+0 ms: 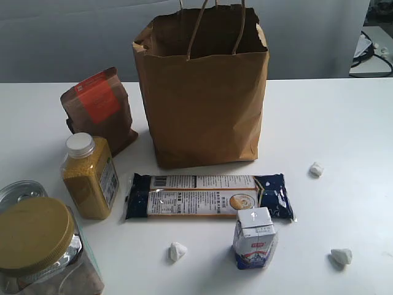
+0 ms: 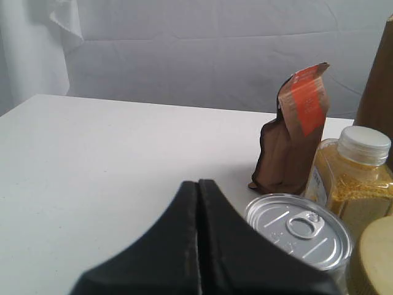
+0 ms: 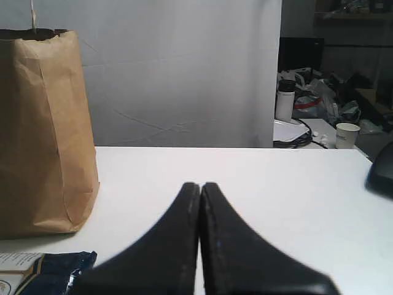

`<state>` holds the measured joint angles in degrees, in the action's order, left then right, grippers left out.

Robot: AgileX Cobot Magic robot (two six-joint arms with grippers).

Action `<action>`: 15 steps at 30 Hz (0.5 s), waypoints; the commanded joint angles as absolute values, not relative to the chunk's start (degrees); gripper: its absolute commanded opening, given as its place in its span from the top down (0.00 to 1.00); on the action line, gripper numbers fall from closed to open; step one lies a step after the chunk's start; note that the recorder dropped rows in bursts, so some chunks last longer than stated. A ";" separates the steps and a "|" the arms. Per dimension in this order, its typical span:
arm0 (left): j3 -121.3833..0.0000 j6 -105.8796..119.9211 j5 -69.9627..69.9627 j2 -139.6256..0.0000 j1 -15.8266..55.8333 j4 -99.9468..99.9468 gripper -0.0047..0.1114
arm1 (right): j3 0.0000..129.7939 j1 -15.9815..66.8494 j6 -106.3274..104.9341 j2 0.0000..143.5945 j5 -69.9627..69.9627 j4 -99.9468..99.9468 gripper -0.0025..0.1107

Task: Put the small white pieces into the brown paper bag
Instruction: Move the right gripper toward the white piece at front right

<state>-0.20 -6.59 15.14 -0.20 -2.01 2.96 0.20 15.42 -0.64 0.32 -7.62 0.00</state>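
Brown paper bag [image 3: 43, 129] near right gripper [image 3: 200, 185]

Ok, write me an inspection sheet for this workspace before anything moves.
Surface: white table, no spills seen.
Job's things: brown paper bag upright, mouth open; three small white pieces lying on the table, all outside the bag.
Clutter: brown pouch, grain bottle, flat blue packet, milk carton, gold-lidded jar, tin can.
Grippers: left gripper shut, empty; right gripper shut, empty.
Cables: dark lead on a side bench, off the table.
Surroundings: pale backdrop; paper cup on the cluttered bench.
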 commanded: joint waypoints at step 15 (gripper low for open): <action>0.00 -6.90 15.01 0.00 -1.70 2.51 0.96 | 4.54 15.47 3.21 0.00 -7.70 16.95 0.98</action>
<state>-0.20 -6.59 15.14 -0.20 -2.01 2.96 1.12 15.42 3.91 0.32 -6.28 14.89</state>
